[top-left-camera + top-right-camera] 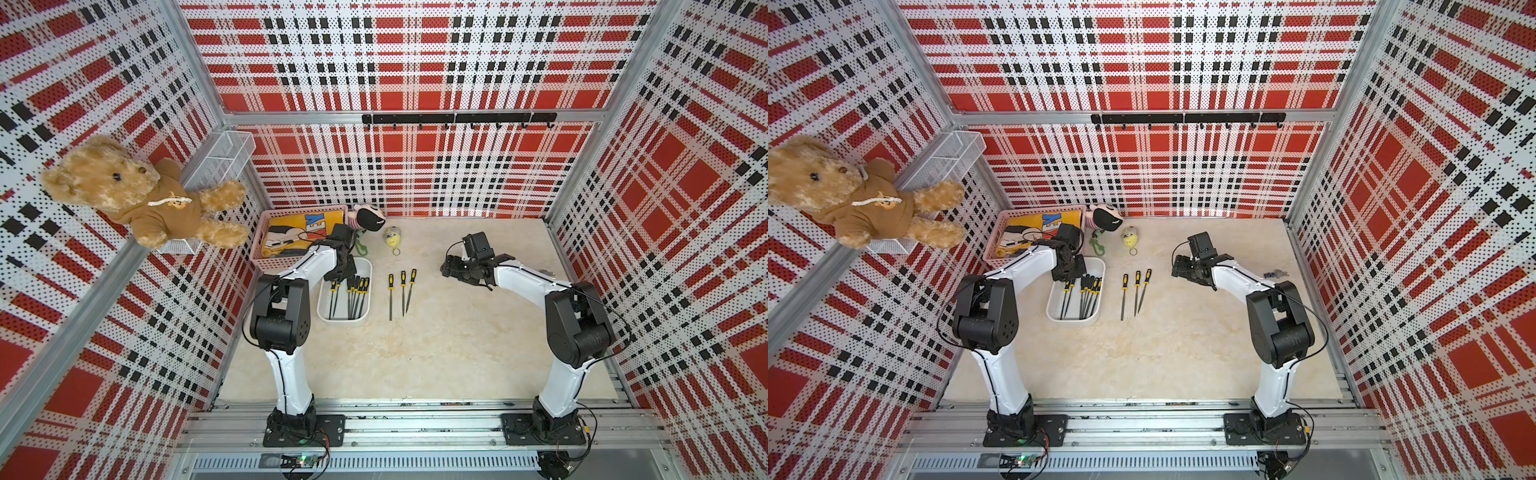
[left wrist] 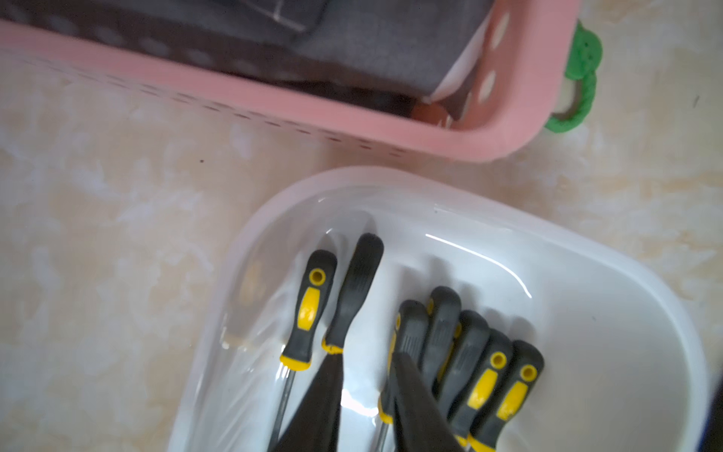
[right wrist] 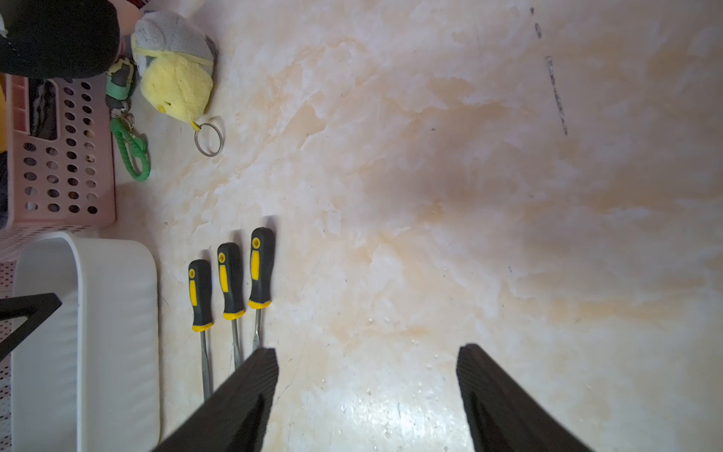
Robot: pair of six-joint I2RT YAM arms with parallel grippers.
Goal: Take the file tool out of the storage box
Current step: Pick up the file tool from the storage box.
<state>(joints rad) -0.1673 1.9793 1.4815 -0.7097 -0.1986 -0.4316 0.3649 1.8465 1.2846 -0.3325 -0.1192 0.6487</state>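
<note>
Starting at the left, a fuzzy brown teddy bear (image 1: 124, 191) and a white wire-mesh basket (image 1: 224, 158) are seen against the plaid, perforated wall. Below them, on the marbled beige table (image 1: 415, 365), a pink plastic lattice basket (image 1: 257, 237) is filled with a folded yellow printed cloth (image 1: 299, 228). Just beside it is set the storage box (image 1: 345, 320), a shallow, smooth, glossy white tub with rounded corners. Seven files (image 1: 353, 297) are held in it, slim dark blades with ribbed black-and-yellow handles: two lying apart, five bunched together. The left gripper (image 2: 365, 364) is lowered into the box among the handles, its fingers narrowly parted with white floor and part of a file seen between them. Further right, three more files (image 1: 402, 291) are laid in a row on the table. The right gripper (image 3: 367, 350) is held over bare table, its fingers spread wide and empty.
</note>
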